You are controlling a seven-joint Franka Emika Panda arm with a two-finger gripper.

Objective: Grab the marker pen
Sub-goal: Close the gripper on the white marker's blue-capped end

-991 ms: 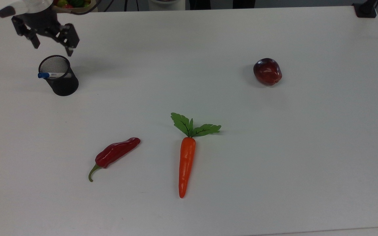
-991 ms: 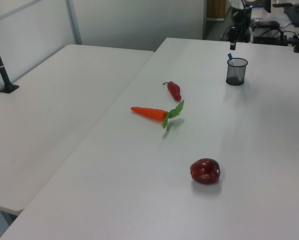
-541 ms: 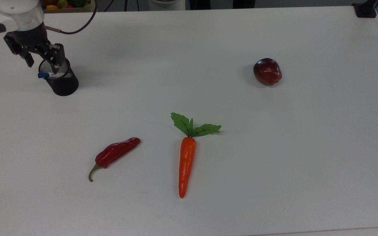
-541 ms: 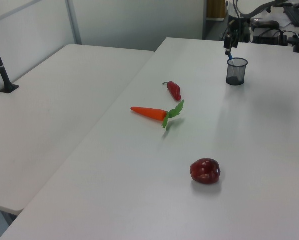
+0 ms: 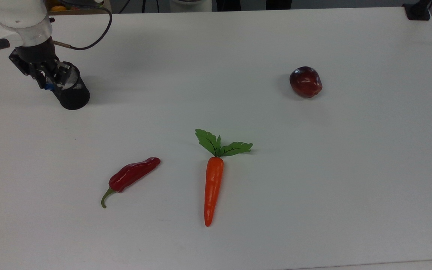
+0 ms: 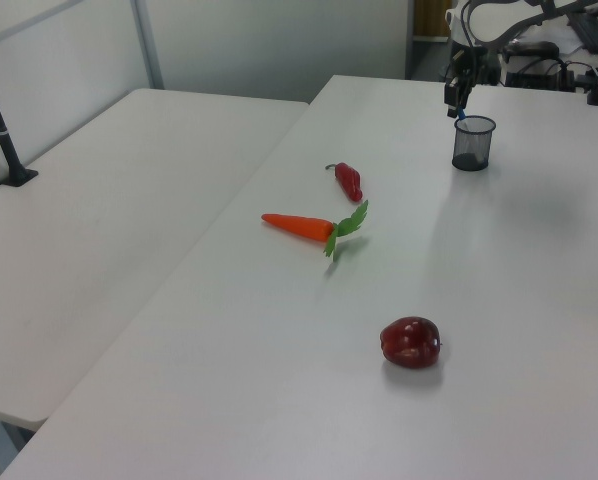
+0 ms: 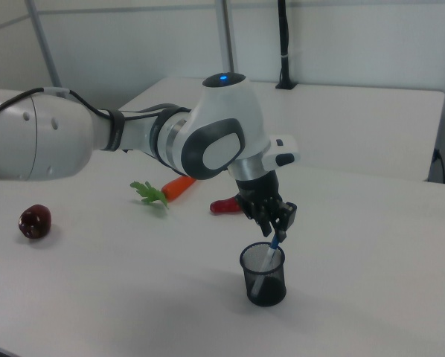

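Marker pen (image 7: 266,259) stood tilted in the black mesh cup (image 7: 263,275) at the top view's far left: slim white barrel, blue cap uppermost. Gripper (image 7: 276,235) was closing around the blue cap, just above the cup's rim.

The gripper (image 5: 49,80) has come down from 12 o'clock of the mesh cup (image 5: 71,93) onto its rim, fingers now straddling the marker pen (image 7: 268,258).

white tables (image 6: 129,180), pale wall (image 6: 279,40) (plain)
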